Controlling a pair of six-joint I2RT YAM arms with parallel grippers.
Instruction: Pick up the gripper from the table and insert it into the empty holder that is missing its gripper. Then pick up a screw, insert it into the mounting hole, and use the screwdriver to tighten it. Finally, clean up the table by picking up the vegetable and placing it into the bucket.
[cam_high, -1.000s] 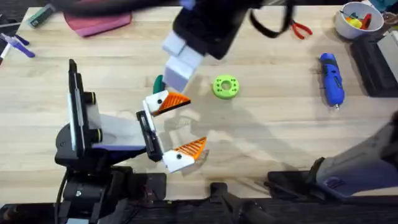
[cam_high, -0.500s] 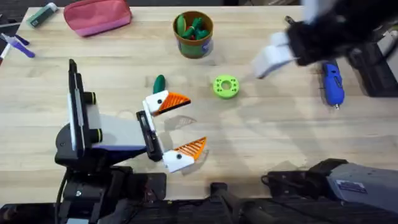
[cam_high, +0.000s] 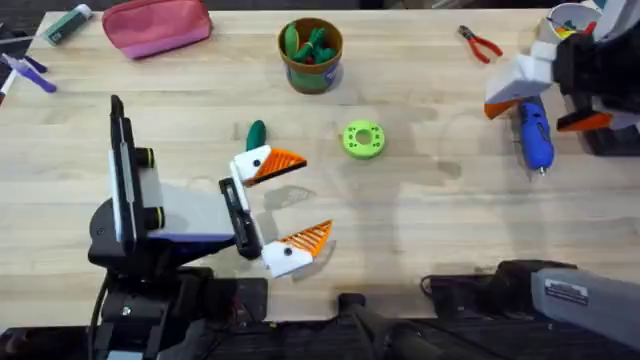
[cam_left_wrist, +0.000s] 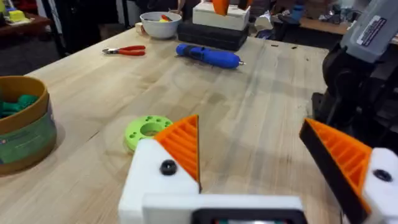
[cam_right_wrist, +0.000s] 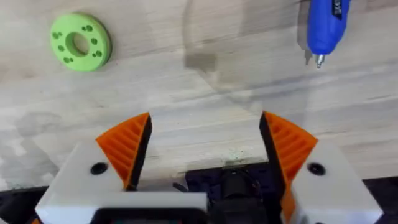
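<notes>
The blue screwdriver (cam_high: 534, 135) lies at the far right, bit pointing toward the front edge. My right gripper (cam_high: 543, 112) hovers open high above the table, nothing between its orange tips. In the right wrist view the screwdriver (cam_right_wrist: 326, 28) lies beyond the right gripper (cam_right_wrist: 205, 146). The dark green vegetable (cam_high: 256, 131) lies left of centre, just behind my open, empty left gripper (cam_high: 298, 200). The tan bucket (cam_high: 312, 55) stands at the back centre with green pieces inside. The left wrist view shows the bucket (cam_left_wrist: 22, 127) and the screwdriver (cam_left_wrist: 208, 56). The loose gripper, the holder and the screw are out of view.
A bright green ring (cam_high: 363, 139) lies mid-table. Red pliers (cam_high: 480, 43) and a white bowl (cam_high: 568, 28) sit at the back right, beside a black case (cam_high: 605, 110). A pink pouch (cam_high: 157, 25) and markers (cam_high: 25, 72) are at the back left.
The right arm has swung from above the table's middle to the far right, over the screwdriver, uncovering the bucket. The left arm has not moved.
</notes>
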